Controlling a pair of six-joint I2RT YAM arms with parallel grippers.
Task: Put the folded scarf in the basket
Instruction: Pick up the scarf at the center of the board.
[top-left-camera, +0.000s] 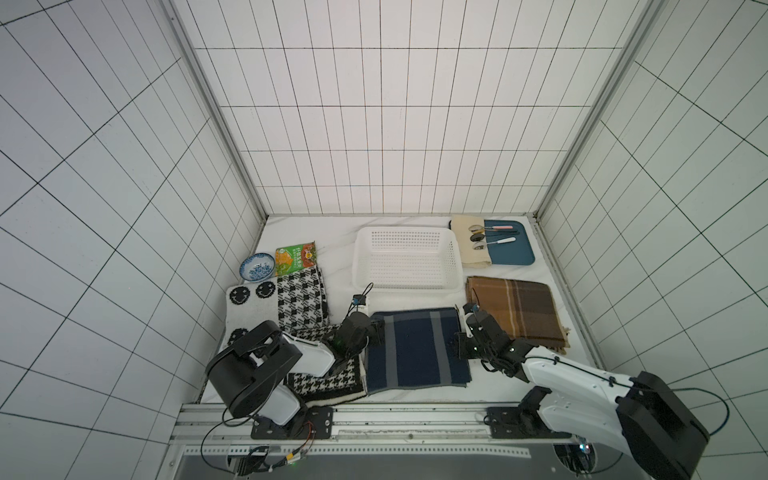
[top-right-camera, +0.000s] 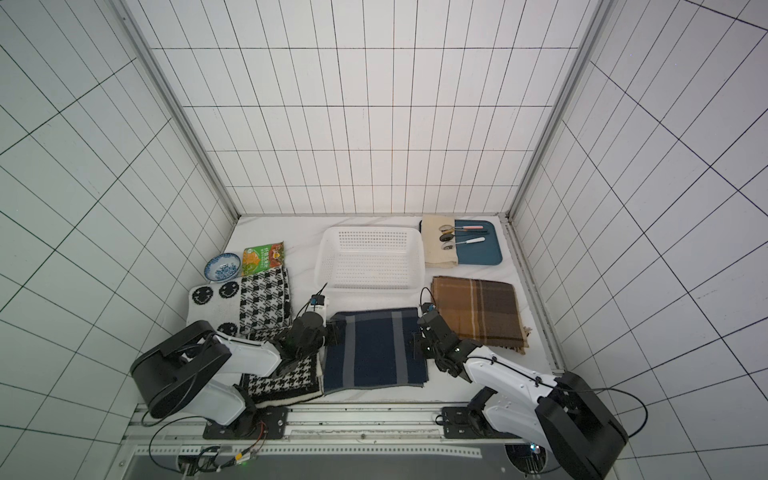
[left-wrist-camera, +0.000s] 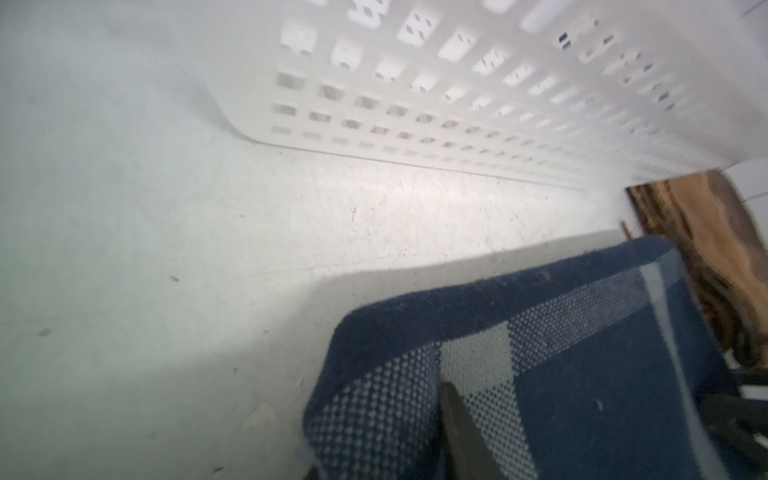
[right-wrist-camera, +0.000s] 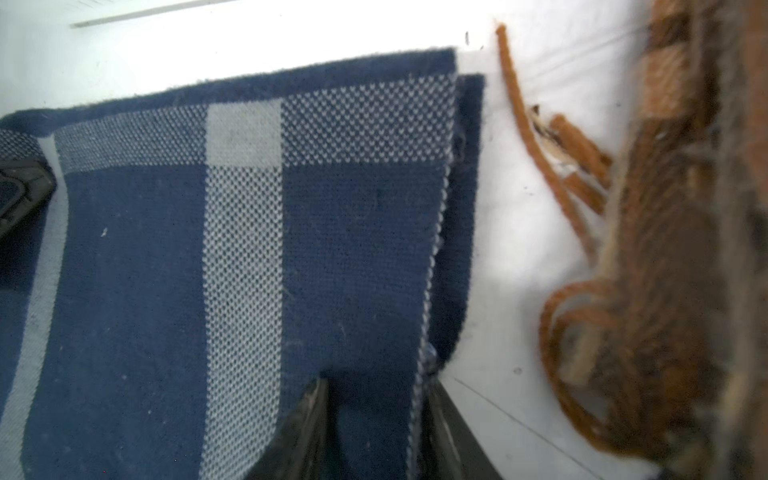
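Observation:
The folded scarf (top-left-camera: 415, 349) (top-right-camera: 374, 349) is navy with grey stripes and lies flat at the table's front centre. The white perforated basket (top-left-camera: 405, 286) (top-right-camera: 370, 286) stands empty just behind it. My left gripper (top-left-camera: 376, 332) (top-right-camera: 332, 332) is at the scarf's left far corner. In the left wrist view that corner (left-wrist-camera: 582, 374) is raised off the table, with one finger (left-wrist-camera: 453, 419) on top and the basket wall (left-wrist-camera: 415, 104) beyond. My right gripper (top-left-camera: 460, 345) (top-right-camera: 415, 345) (right-wrist-camera: 376, 419) is closing on the scarf's right edge (right-wrist-camera: 166, 249), a fold of cloth between both fingers.
A brown plaid scarf (top-left-camera: 515, 311) lies right of the navy one, its fringe (right-wrist-camera: 561, 166) close to my right gripper. Houndstooth scarves (top-left-camera: 301, 303) (top-left-camera: 328, 380), a smiley cloth (top-left-camera: 249, 299), a bowl (top-left-camera: 257, 266) and a snack packet (top-left-camera: 296, 257) fill the left. A blue tray (top-left-camera: 511, 249) with spoons sits back right.

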